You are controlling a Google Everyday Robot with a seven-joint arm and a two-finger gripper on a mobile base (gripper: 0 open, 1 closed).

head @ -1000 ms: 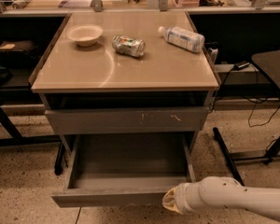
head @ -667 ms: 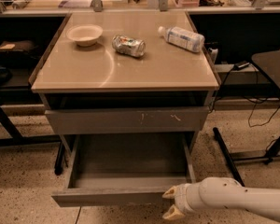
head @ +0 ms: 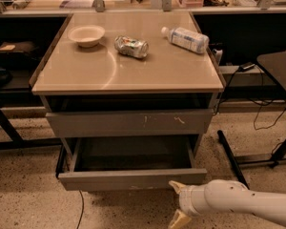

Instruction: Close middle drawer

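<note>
The middle drawer (head: pixel 133 179) is pulled out of the grey cabinet, with a plain grey front and a bare grey inside. Above it sits the drawer front with pale scratch marks (head: pixel 128 123), slightly out. My gripper (head: pixel 178 202) is at the bottom right, just in front of and below the right end of the middle drawer's front. Its two pale fingers (head: pixel 177 186) are spread apart with nothing between them. The upper finger is close to the lower right edge of the drawer front; I cannot tell if it touches.
On the beige cabinet top (head: pixel 86 75) are a white bowl (head: pixel 86 35), a crushed can (head: pixel 131 46) and a lying plastic bottle (head: pixel 186 38). A black table leg and cables (head: pixel 233 156) stand to the right. The floor is speckled.
The middle drawer's front sits farther in toward the cabinet than a second ago. My gripper has stayed at its right end and its fingers now show spread.
</note>
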